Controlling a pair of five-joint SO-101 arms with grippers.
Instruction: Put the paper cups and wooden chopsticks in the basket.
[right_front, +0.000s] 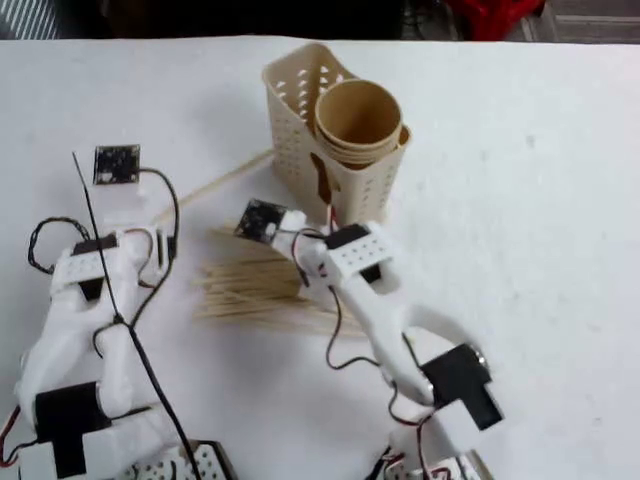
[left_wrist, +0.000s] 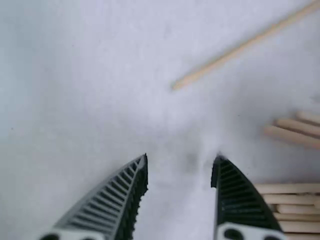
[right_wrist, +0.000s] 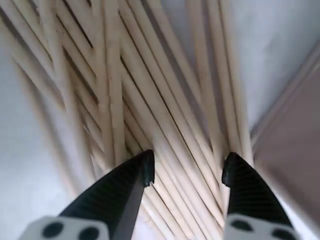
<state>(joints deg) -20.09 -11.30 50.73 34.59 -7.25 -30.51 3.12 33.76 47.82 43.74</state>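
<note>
The left gripper (left_wrist: 181, 161) hangs over bare table (left_wrist: 75, 75), fingers spread. The right gripper (right_wrist: 189, 162), fingers also spread, hangs just above the chopstick pile (right_wrist: 150, 90). Farther off, a single chopstick (right_front: 215, 185) lies beside the basket (right_front: 290, 100), which holds the stacked paper cups (right_front: 358, 120).

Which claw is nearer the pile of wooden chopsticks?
Right. The right claw hangs open directly over the pile; the left claw sits over bare table beside it.
</note>
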